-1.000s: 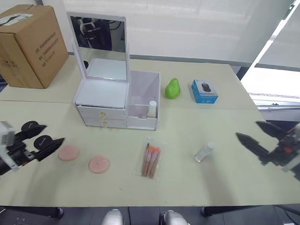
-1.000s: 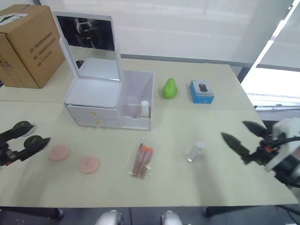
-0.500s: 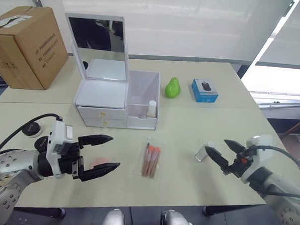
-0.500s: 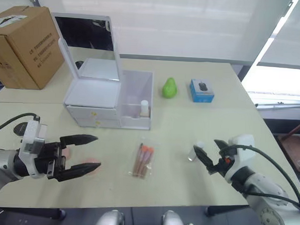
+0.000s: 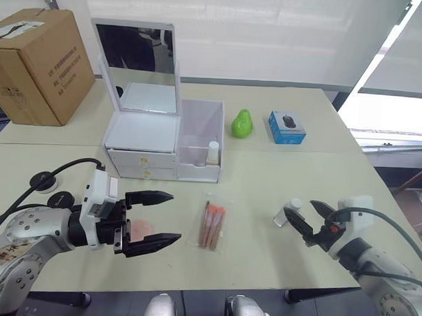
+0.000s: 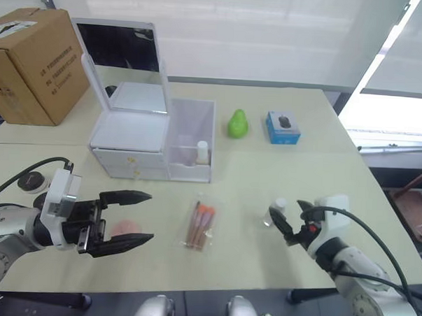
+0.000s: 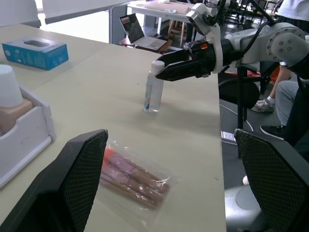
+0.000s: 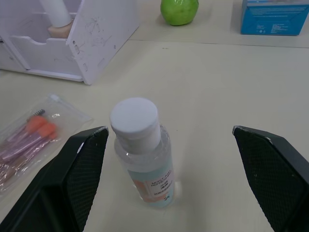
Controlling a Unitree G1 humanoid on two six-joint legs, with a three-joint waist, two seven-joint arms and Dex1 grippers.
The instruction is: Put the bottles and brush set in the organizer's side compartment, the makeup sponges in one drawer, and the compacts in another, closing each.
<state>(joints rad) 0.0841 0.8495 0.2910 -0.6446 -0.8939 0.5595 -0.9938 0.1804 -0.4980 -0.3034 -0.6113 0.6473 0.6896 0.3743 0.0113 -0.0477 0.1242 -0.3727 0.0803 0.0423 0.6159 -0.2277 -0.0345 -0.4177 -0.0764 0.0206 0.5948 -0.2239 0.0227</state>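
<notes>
Clear bottle [image 8: 142, 153] seen upright on table [image 5: 266, 181], white cap up, right of brush set [image 5: 212, 226]. Right gripper [image 5: 305, 220] held just beside bottle, fingers spread wide, nothing grasped. Brush set in clear pouch lying flat in front of organizer [image 5: 166, 138]. Second bottle [image 5: 213, 152] standing in organizer's side compartment; both drawers shut, mirror lid raised. Left gripper [image 5: 154, 216] spread wide above pink makeup sponge [image 5: 139, 229]. Green pear [image 5: 242, 124], blue box [image 5: 287, 128], cardboard box [image 5: 39, 61] placed further back.
</notes>
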